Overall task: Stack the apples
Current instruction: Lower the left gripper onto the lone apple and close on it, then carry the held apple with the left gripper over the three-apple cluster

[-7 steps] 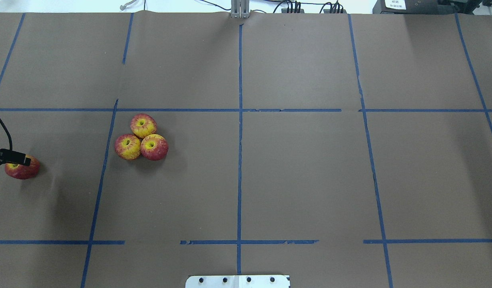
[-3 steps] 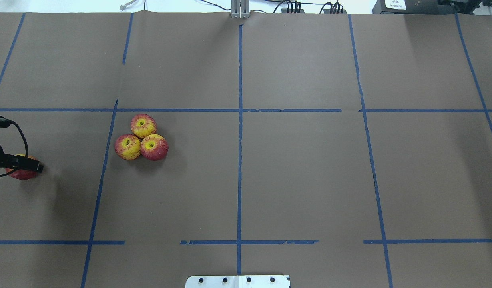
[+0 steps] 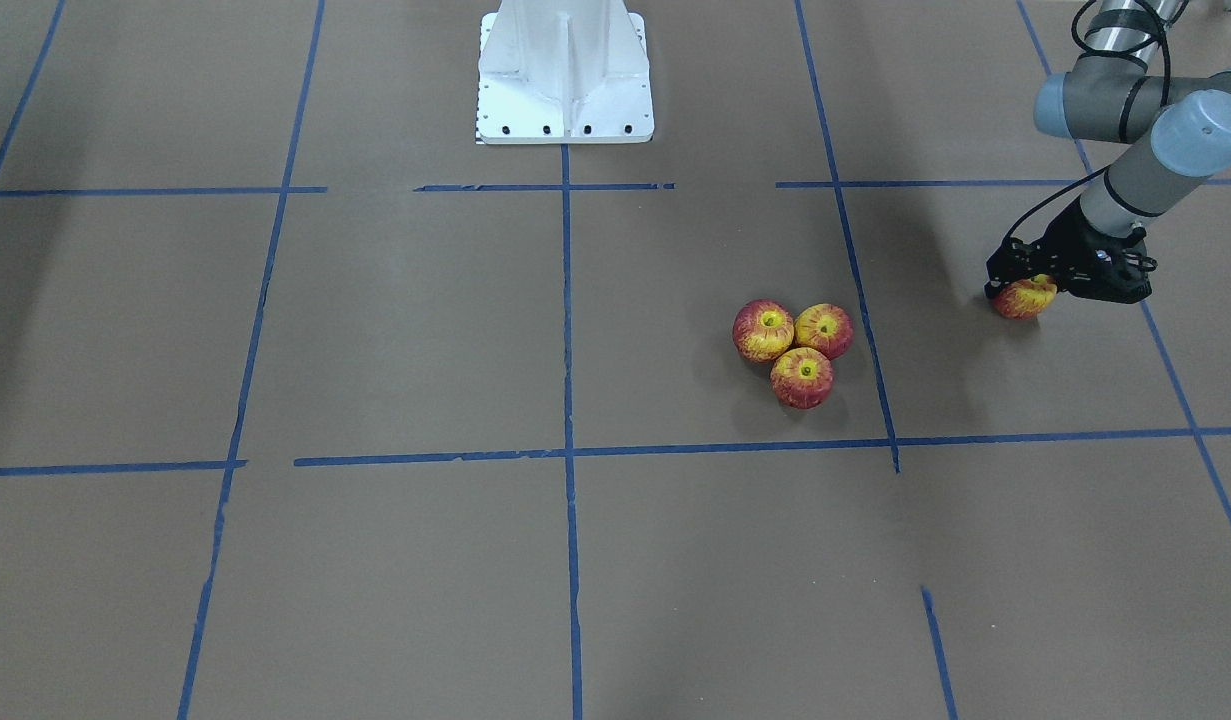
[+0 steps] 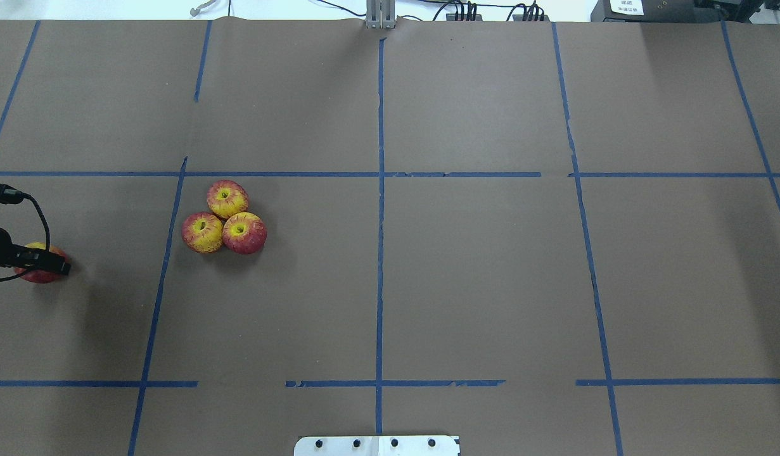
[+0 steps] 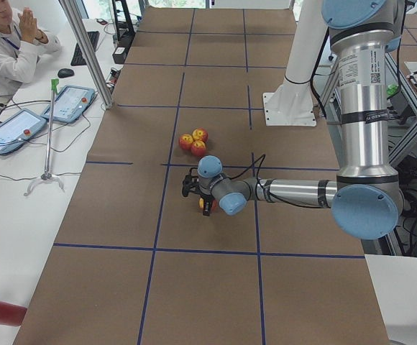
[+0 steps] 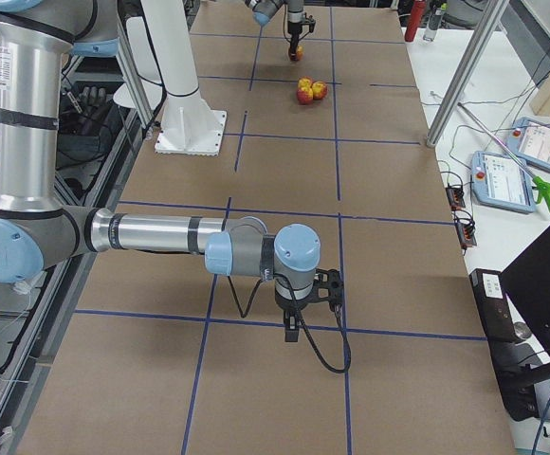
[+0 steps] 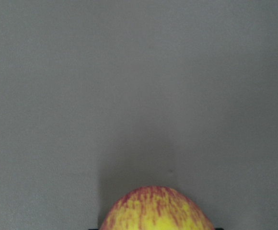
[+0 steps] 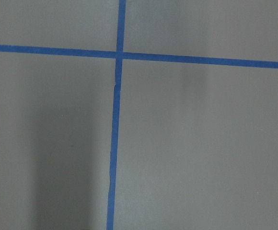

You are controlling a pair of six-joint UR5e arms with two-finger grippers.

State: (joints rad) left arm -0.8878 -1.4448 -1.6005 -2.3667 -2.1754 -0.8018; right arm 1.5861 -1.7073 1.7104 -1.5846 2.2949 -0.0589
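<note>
Apples point(image 3: 802, 377) occupy the 9 o'clock side of the brown-papered table point(image 4: 466, 272), counting 12 as away from the robot in the overhead view. Right gripper point(image 6: 294, 334) hangs over a bare stretch far toward 3 o'clock, likely parked clear of the work; it is fully open. A trio point(image 4: 244, 233) touches in a triangle, stems up, forming, I judge, a hollowed base for the fourth. That lone apple point(image 4: 42, 275) rests at its 9 o'clock, well apart. Left gripper point(image 3: 1022, 288) straddles it from above, suited to lifting; whether it grips cannot be told.
</note>
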